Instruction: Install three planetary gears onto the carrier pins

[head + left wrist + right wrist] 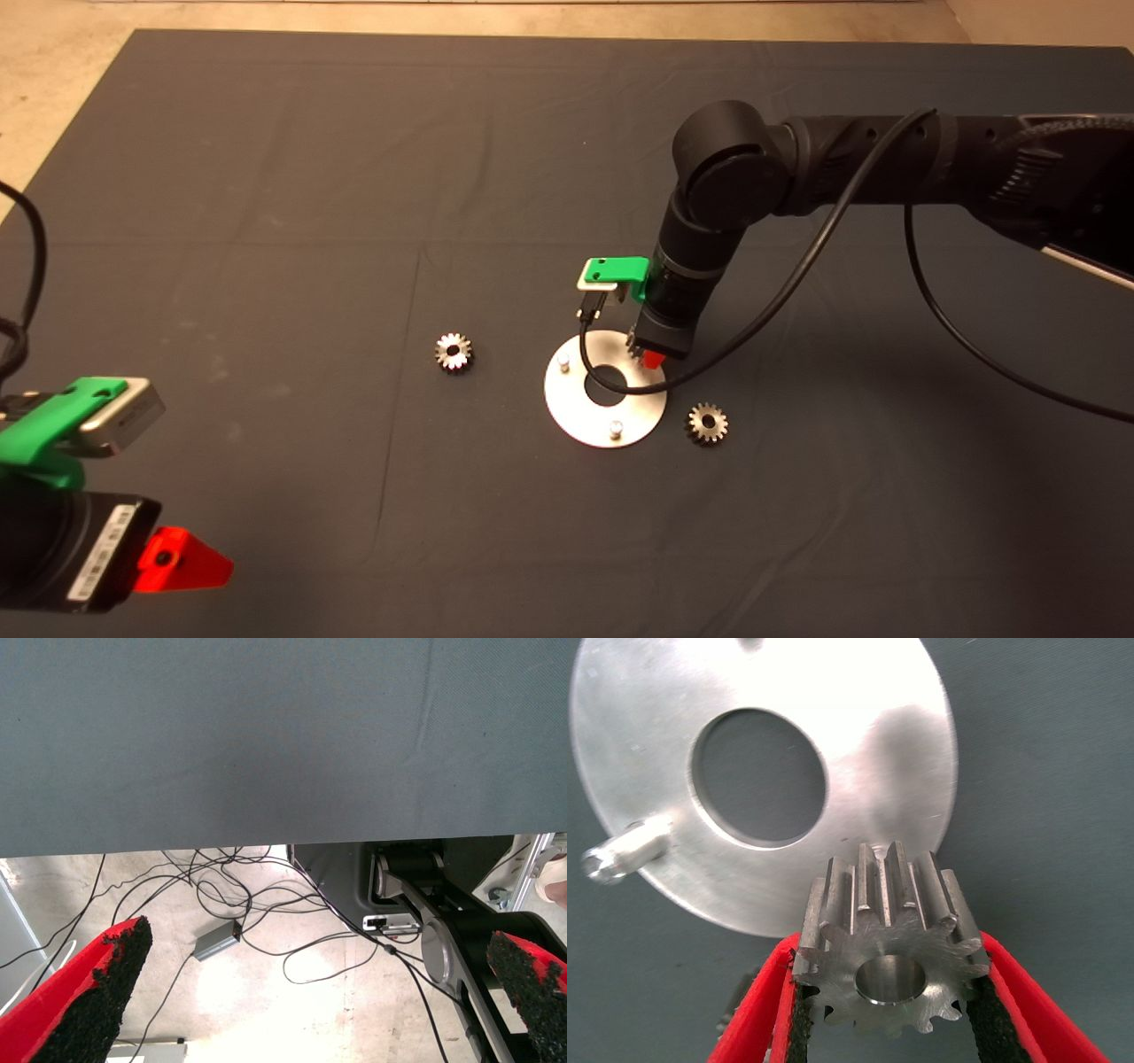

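Note:
The white round disc lies on the dark mat right of centre. Two carrier pins show in the head view, one at its left and one at its front; the third is hidden under my right gripper. My right gripper hangs over the disc's back right part, shut on a planetary gear held just above the disc, with one pin off to the side. Two more gears lie flat on the mat: one left of the disc, one at its front right. My left gripper is parked at the lower left, open and empty.
A black cable from the right wrist loops over the disc's centre hole. The left wrist view looks past the mat's edge at the floor, with loose cables and a small grey box.

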Motion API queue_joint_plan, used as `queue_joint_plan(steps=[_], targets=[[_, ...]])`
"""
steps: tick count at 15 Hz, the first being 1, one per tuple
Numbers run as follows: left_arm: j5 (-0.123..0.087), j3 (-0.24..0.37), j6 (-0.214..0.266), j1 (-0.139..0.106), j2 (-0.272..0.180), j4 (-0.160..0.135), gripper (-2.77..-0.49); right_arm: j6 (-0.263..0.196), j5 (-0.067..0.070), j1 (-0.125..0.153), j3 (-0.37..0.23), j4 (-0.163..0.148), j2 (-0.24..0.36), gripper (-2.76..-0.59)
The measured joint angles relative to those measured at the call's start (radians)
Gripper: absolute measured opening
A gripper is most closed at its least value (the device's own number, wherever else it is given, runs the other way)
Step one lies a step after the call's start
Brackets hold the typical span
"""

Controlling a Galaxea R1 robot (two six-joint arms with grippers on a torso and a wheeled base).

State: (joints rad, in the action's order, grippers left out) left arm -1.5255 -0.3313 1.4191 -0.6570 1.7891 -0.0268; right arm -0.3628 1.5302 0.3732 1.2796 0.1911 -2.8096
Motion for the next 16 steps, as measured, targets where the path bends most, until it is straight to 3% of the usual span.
queue_joint_plan(steps=[8, 14, 16], targets=[[0.0, 0.0, 0.0, 0.0, -0.005, -0.003, -0.51, 0.0, 0.0, -0.01, 0.0, 0.045, -0.002, -2.31], [0.0, 0.0, 0.0, 0.0, -0.005, -0.003, -0.51, 0.003, 0.0, -0.011, 0.0, 0.047, -0.003, -2.31], [0.0, 0.0, 0.0, 0.0, -0.005, -0.003, -0.51, 0.003, 0.0, -0.023, 0.0, 0.05, -0.003, -2.31]])
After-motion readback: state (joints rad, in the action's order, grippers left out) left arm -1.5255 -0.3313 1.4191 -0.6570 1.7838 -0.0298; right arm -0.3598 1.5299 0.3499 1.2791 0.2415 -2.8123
